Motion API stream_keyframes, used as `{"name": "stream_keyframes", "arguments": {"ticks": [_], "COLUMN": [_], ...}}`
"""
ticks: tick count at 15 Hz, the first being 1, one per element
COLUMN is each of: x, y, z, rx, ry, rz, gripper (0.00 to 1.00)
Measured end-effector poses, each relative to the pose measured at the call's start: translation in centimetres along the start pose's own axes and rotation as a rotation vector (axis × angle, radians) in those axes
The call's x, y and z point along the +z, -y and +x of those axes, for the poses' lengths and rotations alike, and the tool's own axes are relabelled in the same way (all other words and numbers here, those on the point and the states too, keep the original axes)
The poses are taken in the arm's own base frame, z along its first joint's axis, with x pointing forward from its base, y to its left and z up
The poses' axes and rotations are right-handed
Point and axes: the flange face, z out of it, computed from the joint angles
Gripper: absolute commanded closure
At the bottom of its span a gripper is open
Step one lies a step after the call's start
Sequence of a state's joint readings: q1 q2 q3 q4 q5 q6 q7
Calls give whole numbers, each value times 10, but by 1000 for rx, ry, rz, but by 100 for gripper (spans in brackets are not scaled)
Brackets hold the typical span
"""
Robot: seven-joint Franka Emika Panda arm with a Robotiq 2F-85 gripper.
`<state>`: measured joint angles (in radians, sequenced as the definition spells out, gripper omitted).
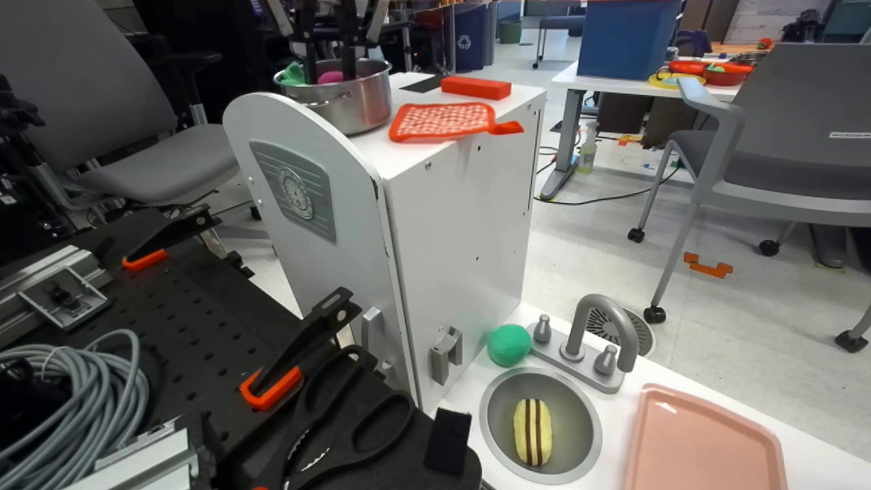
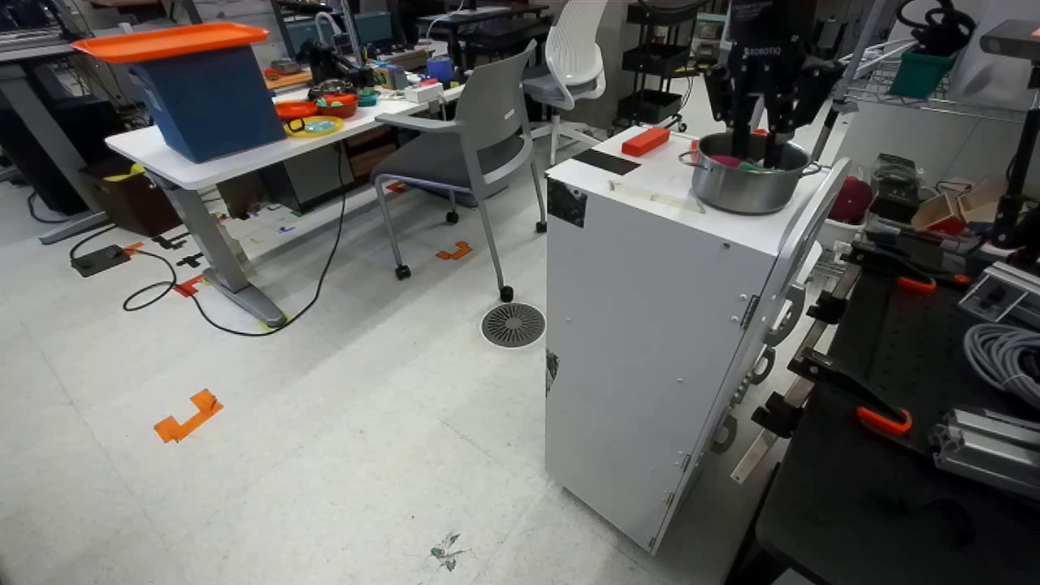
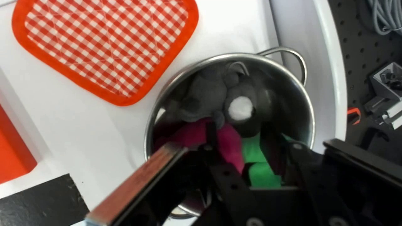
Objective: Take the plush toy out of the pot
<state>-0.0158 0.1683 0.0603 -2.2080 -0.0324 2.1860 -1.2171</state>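
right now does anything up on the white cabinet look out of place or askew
Yes: the checked pot holder beside the pot looks out of place. In an exterior view its narrow end sticks out past the edge of the cabinet top instead of lying on it.

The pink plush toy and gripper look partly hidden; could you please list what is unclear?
Wrist view: part of the pink plush toy, hidden by fingers; grip unclear.
Both exterior views: its underside, hidden by the pot.
An exterior view: top of the gripper, cut by the upper edge.
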Motion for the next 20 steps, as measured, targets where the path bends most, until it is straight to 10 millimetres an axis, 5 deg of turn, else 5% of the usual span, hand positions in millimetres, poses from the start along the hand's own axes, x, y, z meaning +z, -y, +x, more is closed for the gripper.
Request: {"name": "stream_keyframes", "arguments": {"ticks": [2, 20], "x": [0, -10], "y": [0, 1], "z": [0, 0], "rx": [-1, -12], "ry": [0, 10], "rz": [0, -27], "gripper": [100, 100]}}
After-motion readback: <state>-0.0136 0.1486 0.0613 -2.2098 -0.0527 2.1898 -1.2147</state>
